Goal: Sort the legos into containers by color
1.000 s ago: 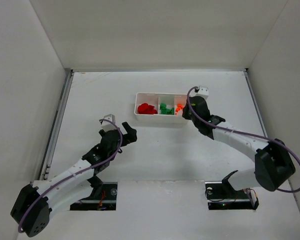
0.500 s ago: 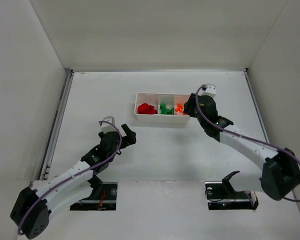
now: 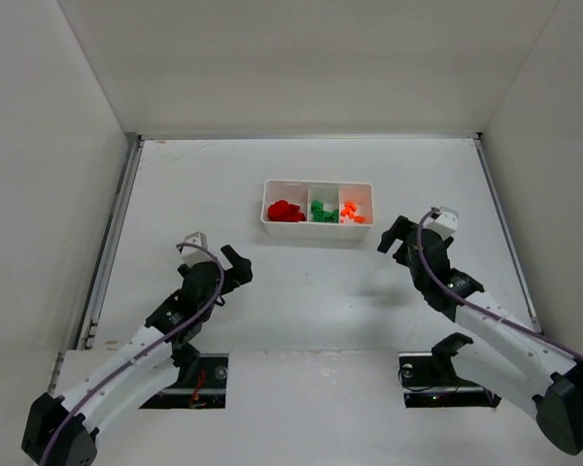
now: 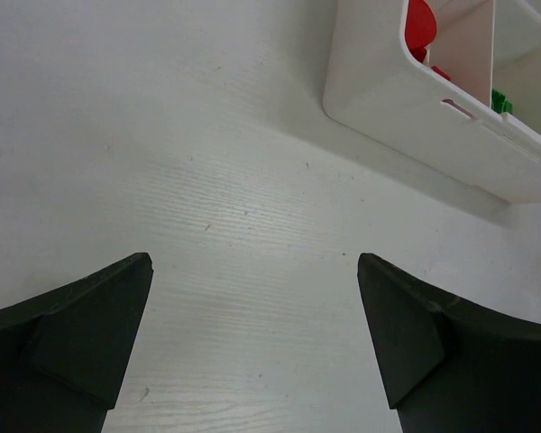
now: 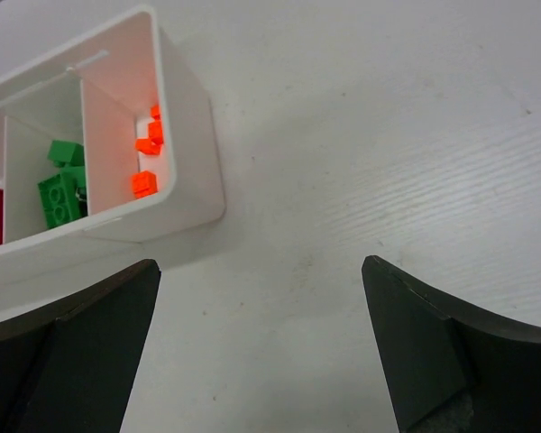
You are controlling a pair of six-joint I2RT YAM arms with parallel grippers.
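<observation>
On worktop [image 3: 301,282] no loose bricks seen. Both arms stand near side, apart from tray [image 3: 316,183]. The left end effector [image 3: 235,267] and right end effector [image 3: 389,236] have jaws wide apart, nothing held. The tray sits mid-worktop toward far side, long axis left-right, open side up. L compartment has red legos [image 3: 286,211], mid green legos [image 3: 321,211], R tiny orange legos [image 3: 350,210]. Sorting looks done; next prob. just parking arms, no grasp needed.

Right fingers [image 5: 81,361] newly apart, well back from tray [image 3: 316,222]; left arm [image 3: 165,325] withdrawn.
</observation>
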